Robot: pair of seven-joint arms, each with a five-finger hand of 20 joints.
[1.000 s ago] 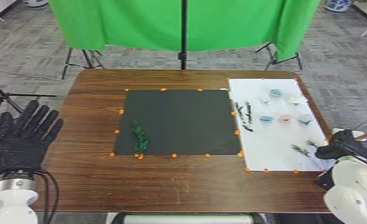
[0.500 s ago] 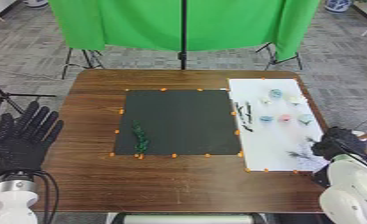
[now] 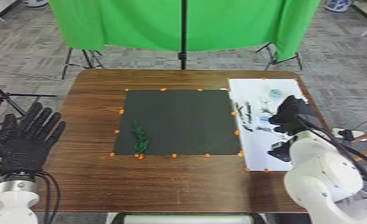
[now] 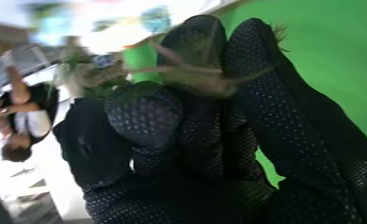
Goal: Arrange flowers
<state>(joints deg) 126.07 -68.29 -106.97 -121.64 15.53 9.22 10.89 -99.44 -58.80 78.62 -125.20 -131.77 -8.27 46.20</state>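
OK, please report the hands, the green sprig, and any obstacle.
Left hand open; right hand over white sheet. Sprig on black sheet. Right hand partly blocks white sheet.

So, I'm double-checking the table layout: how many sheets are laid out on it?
2: a black sheet in the middle, and a white sheet to its right, partly covered by the right hand.
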